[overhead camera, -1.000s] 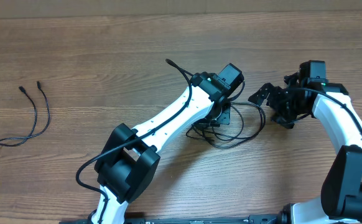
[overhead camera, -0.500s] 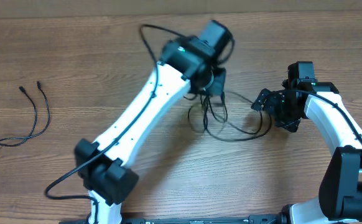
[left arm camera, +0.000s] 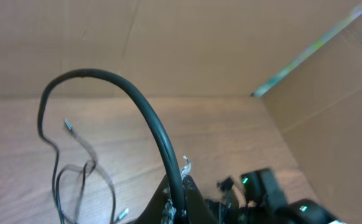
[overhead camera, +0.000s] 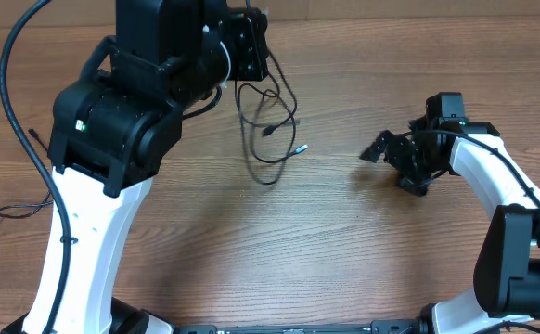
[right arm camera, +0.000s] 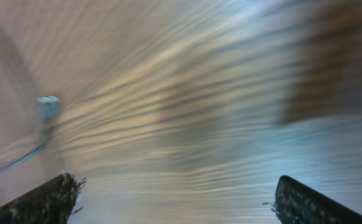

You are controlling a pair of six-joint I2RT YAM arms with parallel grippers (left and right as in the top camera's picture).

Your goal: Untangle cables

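My left gripper is raised high above the table's far side and shut on a bunch of thin black cables. They dangle in loops with silver-tipped plugs. In the left wrist view the held cable arcs up out of the jaws, and loose loops hang at the left. My right gripper is open and empty, low over the table to the right of the cables. In the right wrist view its fingers are wide apart over blurred wood.
Another thin black cable lies at the table's left edge, partly hidden by the left arm. A brown cardboard wall stands behind the table. The right arm shows in the left wrist view.
My left gripper has lifted the cable bunch up and to the far left, off the table. The right gripper, near the bunch before, stays low and is now apart from it.
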